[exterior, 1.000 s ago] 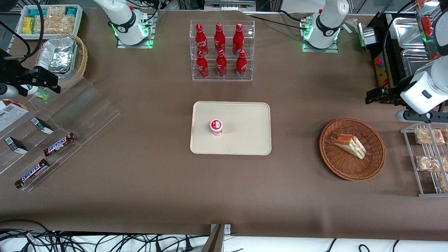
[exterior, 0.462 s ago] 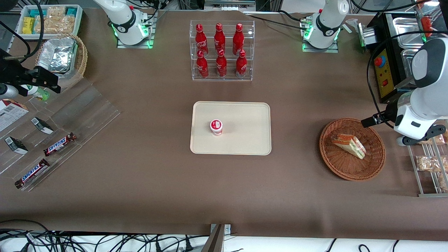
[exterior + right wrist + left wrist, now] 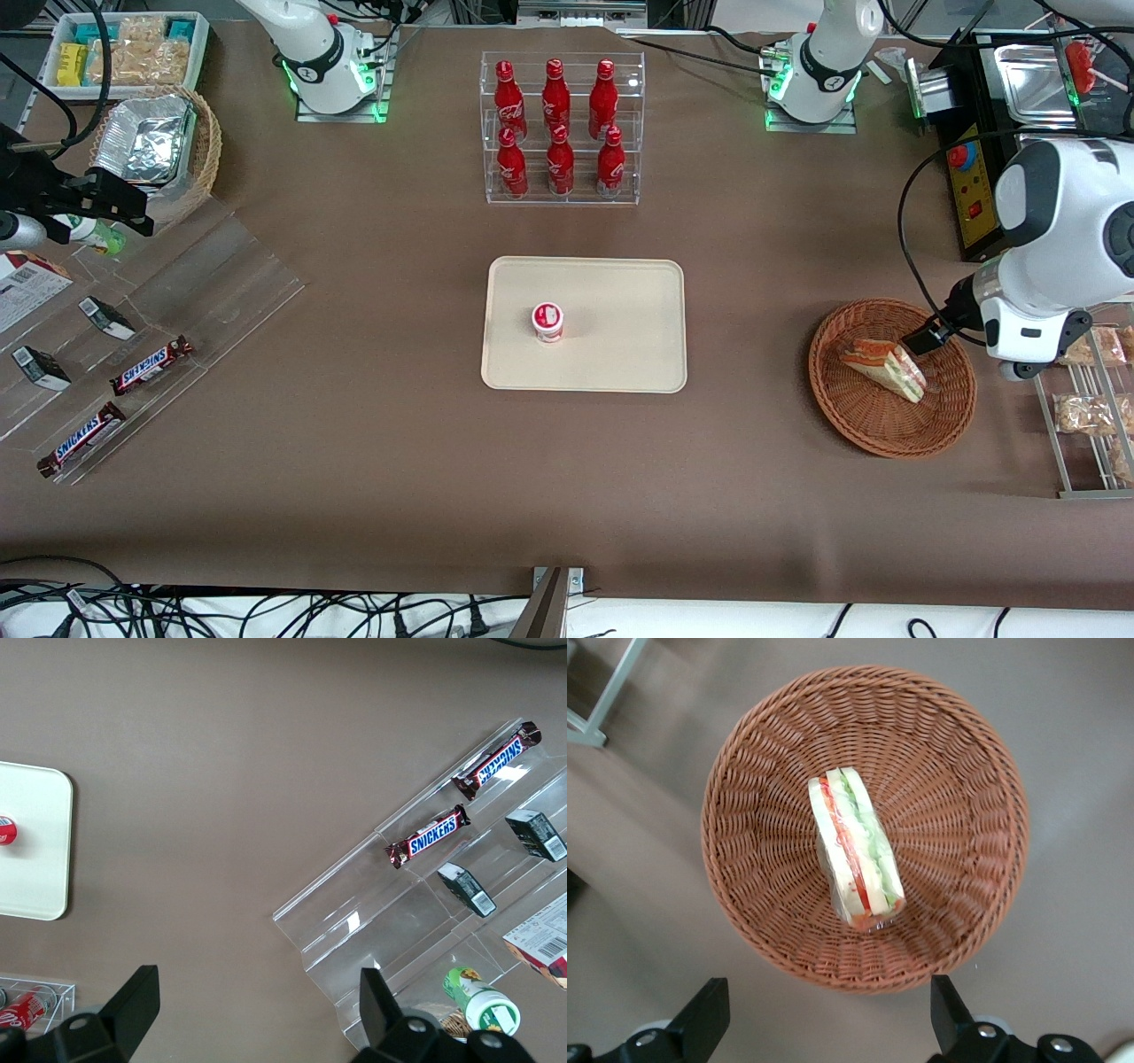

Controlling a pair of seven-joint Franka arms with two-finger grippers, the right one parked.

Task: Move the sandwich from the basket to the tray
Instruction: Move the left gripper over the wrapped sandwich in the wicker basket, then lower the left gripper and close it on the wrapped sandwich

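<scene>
- The sandwich [image 3: 857, 849] lies on its side in the basket [image 3: 966, 771]; nothing is lifted yet.
- The gripper [image 3: 824, 1014] hangs above the basket, jaws apart and empty, seemingly high off the sandwich.
- Grasping, carrying and setting down all remain.
- The tray [image 3: 620, 354] waits mid-bench, holding only a small cup [image 3: 547, 321].

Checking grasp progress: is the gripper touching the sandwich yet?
Apart. In the left wrist view the open gripper hangs above the basket; bare wicker shows between its jaws and the sandwich.
</scene>
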